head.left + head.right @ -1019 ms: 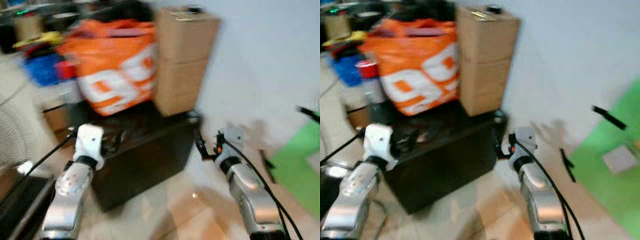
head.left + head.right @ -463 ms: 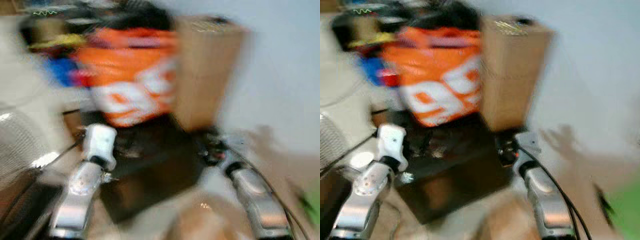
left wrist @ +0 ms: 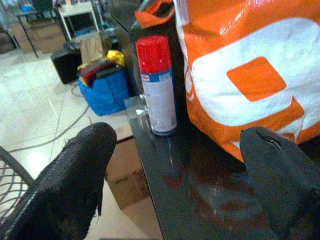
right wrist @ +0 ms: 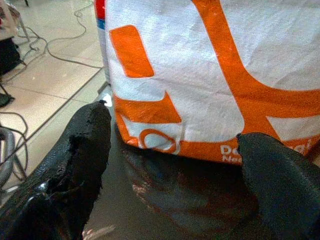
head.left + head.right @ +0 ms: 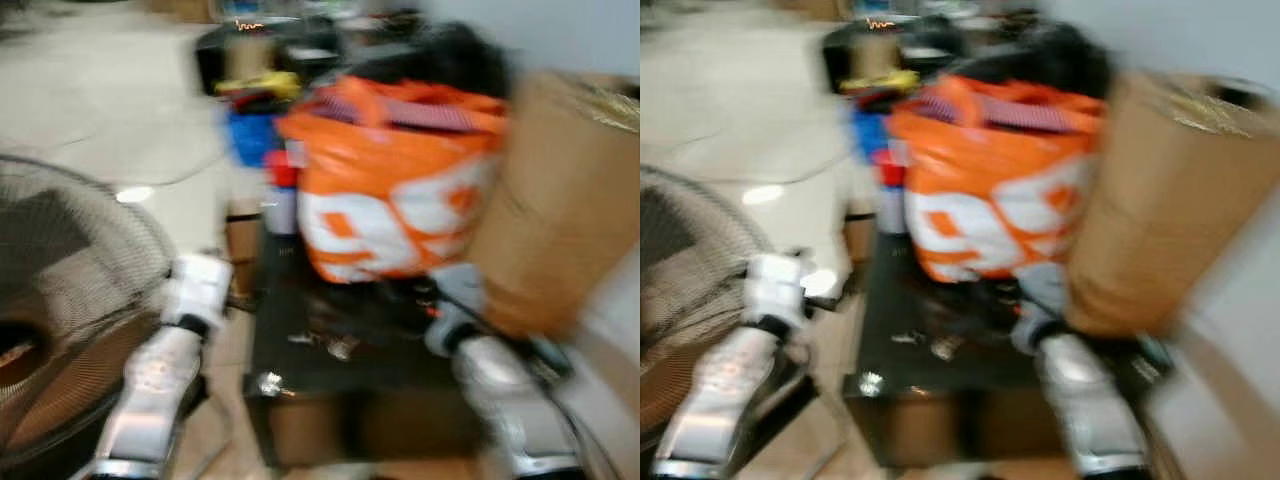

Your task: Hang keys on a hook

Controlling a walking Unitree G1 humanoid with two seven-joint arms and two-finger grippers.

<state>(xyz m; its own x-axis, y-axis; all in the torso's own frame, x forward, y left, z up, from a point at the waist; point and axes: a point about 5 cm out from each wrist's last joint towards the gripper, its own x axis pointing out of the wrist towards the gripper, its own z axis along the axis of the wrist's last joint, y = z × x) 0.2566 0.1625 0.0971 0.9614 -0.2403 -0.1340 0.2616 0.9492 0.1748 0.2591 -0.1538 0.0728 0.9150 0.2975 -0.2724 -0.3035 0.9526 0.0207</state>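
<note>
Now both claws, left [image 3: 175,175] & right [image 4: 172,165], gape toward orange bag [image 5: 395,190].

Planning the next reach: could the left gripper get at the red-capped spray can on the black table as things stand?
Probably yes. The left gripper is open and faces the spray can, with bare black table between. The orange bag stands close beside the can, leaving little room on that side.

Head stereo pair: blurred, looking down and forward over both arms at the glossy black table [image 5: 330,360]. Both wrist cams sit low and close, facing the orange-and-white woven plastic bag [image 4: 210,75], which all views share.
</note>
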